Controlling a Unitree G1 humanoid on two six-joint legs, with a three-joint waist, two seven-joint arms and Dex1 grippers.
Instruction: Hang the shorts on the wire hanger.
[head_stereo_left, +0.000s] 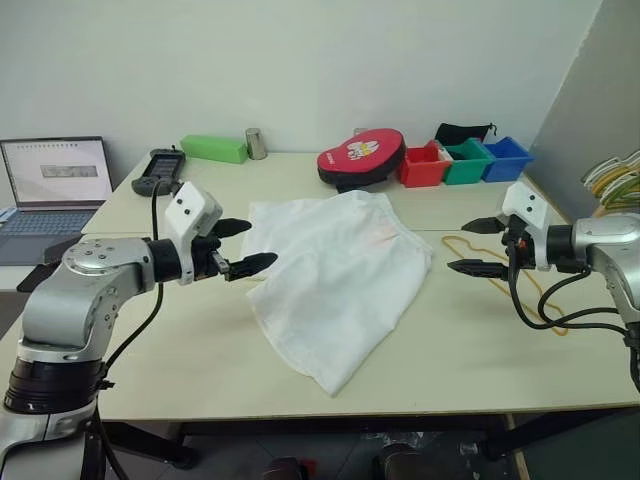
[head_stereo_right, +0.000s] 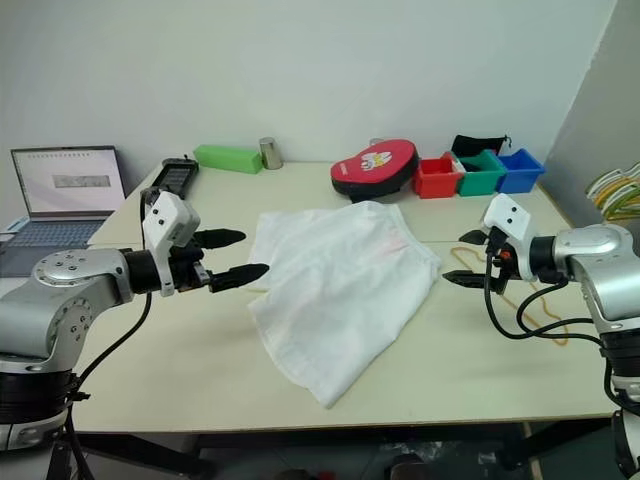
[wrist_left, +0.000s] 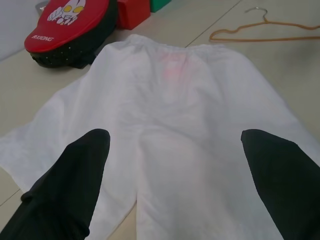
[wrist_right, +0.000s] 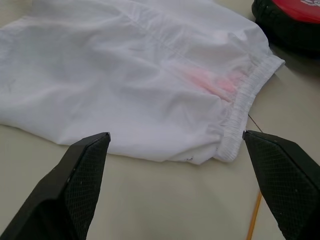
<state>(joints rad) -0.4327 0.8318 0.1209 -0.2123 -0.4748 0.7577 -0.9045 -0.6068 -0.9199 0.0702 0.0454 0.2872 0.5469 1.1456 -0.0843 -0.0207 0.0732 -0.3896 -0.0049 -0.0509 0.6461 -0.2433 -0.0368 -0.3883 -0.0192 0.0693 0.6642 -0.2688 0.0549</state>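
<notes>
Both claws are hanging wide open and empty over the table (head_stereo_left: 180, 370), the left gripper (head_stereo_left: 242, 246) facing one side of the shorts (head_stereo_left: 335, 280) and the right gripper (head_stereo_left: 478, 246) facing the other. Lying flat mid-table, the shorts are looking light, thin and limp, likely to sag and fold when lifted; the gathered waistband (wrist_right: 245, 100) seems the firmest place to pinch. Their long axis is running diagonally, waistband toward the right arm's far side, leg openings toward the near edge. Beside the waistband, the wire hanger (wrist_left: 260, 34) is lying flat, stiff yet springy, partly behind the right gripper in the head views.
</notes>
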